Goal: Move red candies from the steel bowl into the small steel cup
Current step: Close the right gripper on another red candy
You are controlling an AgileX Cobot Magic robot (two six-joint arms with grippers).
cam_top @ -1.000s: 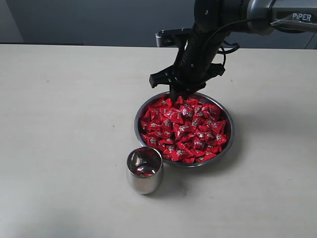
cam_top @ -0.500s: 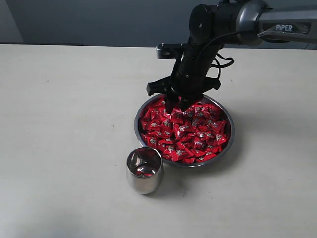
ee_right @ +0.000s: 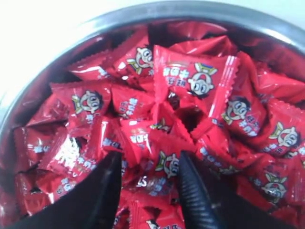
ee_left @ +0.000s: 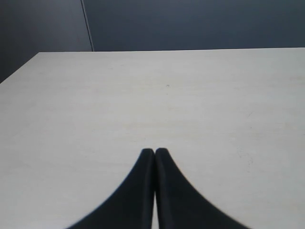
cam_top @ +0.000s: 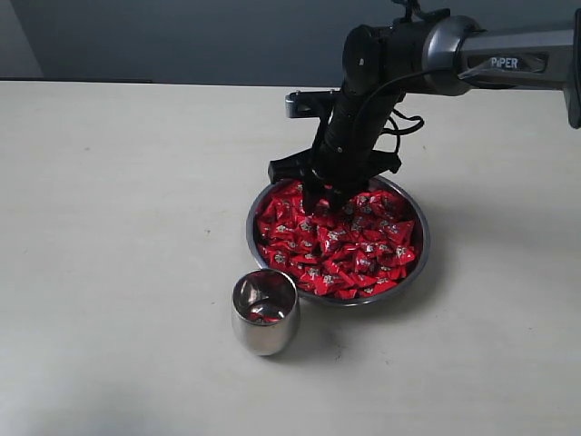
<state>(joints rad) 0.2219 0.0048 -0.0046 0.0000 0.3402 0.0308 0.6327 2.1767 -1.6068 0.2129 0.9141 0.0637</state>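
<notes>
Glossy red candies (cam_top: 340, 241) heap the steel bowl (cam_top: 423, 245).
Right gripper (cam_top: 325, 195) partly open among the candies, left gripper (ee_left: 155, 151) pinched together; tabletop (cam_top: 118, 227) stretches broadly leftward.

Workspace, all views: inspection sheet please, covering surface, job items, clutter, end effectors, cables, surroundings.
Surface: pale table, a few small specks.
Job's things: steel bowl heaped with red candies; small steel cup upright close beside it, red glint inside, candy or reflection unclear.
Clutter: nothing seen.
End effectors: right end effector open, tips down among the candies; left end effector shut, empty, over bare table.
Cables: black cable looped at the right wrist.
Surroundings: dark wall behind.
</notes>
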